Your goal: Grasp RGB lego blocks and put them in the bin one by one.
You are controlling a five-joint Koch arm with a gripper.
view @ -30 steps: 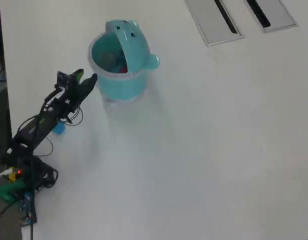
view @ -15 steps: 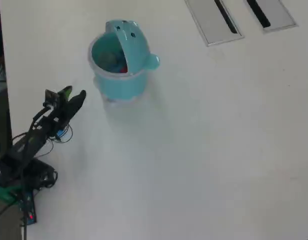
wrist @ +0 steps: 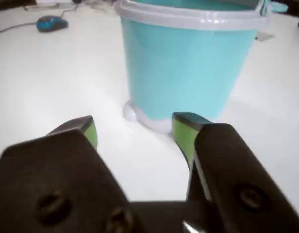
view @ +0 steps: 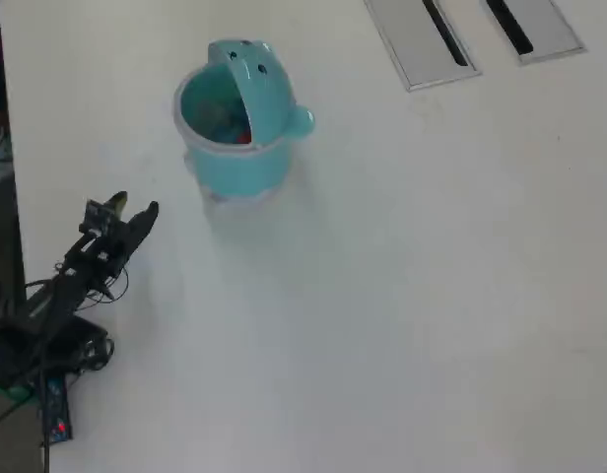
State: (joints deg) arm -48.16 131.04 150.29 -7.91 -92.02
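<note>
In the overhead view the tool (view: 136,209) has drawn back from the bin (view: 246,168) toward the tabletop's (view: 402,296) left edge, jaws apart and empty. A red block (view: 243,135) shows inside the bin (other colours unclear), so a drop seems done. No loose block is visible. Right of the bin lies open room, up to two slotted panels (view: 422,39).

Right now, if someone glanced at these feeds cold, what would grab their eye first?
Probably the light-teal bin, standing alone on the white table in the overhead view with its animal-face lid flipped open and something red inside. In the wrist view the same bin fills the upper frame just beyond the gripper, whose green-tipped jaws stand apart with nothing between them. No blocks show loose on the table.
</note>
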